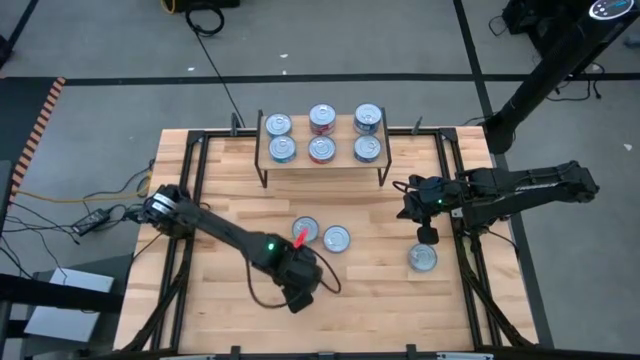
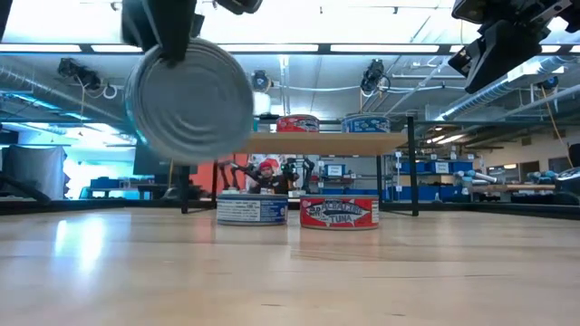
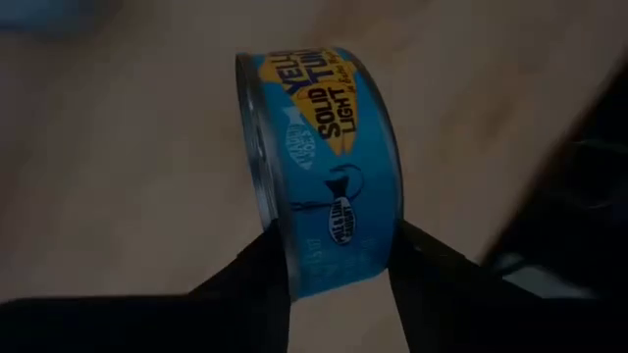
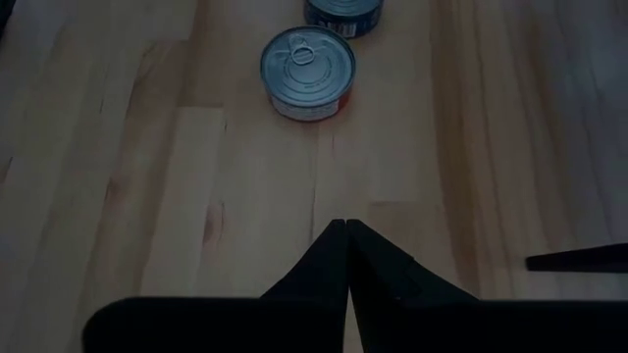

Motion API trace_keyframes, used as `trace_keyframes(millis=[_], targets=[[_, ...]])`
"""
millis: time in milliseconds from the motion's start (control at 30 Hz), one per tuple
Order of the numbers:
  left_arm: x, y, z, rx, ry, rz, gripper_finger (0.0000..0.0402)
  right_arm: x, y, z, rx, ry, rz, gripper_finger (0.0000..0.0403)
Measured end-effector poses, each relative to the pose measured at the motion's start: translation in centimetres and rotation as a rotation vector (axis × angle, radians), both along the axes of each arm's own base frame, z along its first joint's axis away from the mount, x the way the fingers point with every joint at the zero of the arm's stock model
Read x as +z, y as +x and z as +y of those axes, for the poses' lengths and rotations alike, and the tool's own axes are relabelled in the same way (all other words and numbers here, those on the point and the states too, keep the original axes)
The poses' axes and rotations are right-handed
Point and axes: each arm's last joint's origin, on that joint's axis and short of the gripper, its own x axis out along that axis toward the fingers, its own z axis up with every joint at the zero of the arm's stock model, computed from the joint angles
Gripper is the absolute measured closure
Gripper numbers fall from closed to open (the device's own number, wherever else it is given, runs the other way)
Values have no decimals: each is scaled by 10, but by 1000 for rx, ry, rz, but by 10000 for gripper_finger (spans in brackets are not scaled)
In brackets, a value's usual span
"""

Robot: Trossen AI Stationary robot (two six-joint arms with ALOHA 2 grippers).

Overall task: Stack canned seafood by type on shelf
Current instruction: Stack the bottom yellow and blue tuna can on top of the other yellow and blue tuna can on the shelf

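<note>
While it is clamped on edge between the left gripper's (image 3: 339, 260) fingers, a blue-labelled tuna can (image 3: 319, 167) is shown; the right gripper (image 4: 345, 230) is closed together.

bright room, dim wrist views

ceiling strip lights (image 2: 381, 47) flood the low view, leaving pale glare on the tabletop (image 2: 290, 272). the near tin (image 2: 188, 100) there is blurred. both wrist views are dark, their edges shadowed. the high view is evenly lit with soft shadows.

Overhead looks straight down on my desk (image 1: 250, 205); the low camera faces level across it toward the shelf (image 2: 331, 143), seen by both.
</note>
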Motion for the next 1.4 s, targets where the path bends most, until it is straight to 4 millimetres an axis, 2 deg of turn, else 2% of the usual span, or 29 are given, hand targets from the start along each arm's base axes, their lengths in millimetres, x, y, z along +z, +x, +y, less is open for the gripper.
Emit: trace_keyframes(millis=[133,267,433,533,700,833,1000,1133,1400], targets=[[30,-3,28,-39,121,85,265,0,0,-4,-12,-9,-1,382],[63,-8,69,-34,272,150,265,0,0,-8,-21,-23,-2,382],[102,-6,135,74,310,39,265,0,0,-11,-34,-30,-2,382],[119,-8,176,122,358,-21,265,0,0,-13,-45,-28,-2,382],[138,-24,243,188,489,-16,265,0,0,-13,-65,-16,-2,382],[148,-40,286,202,611,29,265,0,0,-13,-67,-15,-2,382],[148,-57,320,155,754,166,265,0,0,-13,-67,-15,-5,382],[140,-55,335,87,798,240,265,1,1,-13,-68,-17,-12,382],[112,-31,346,-35,836,364,265,3,4,-13,-77,-9,-44,382]])
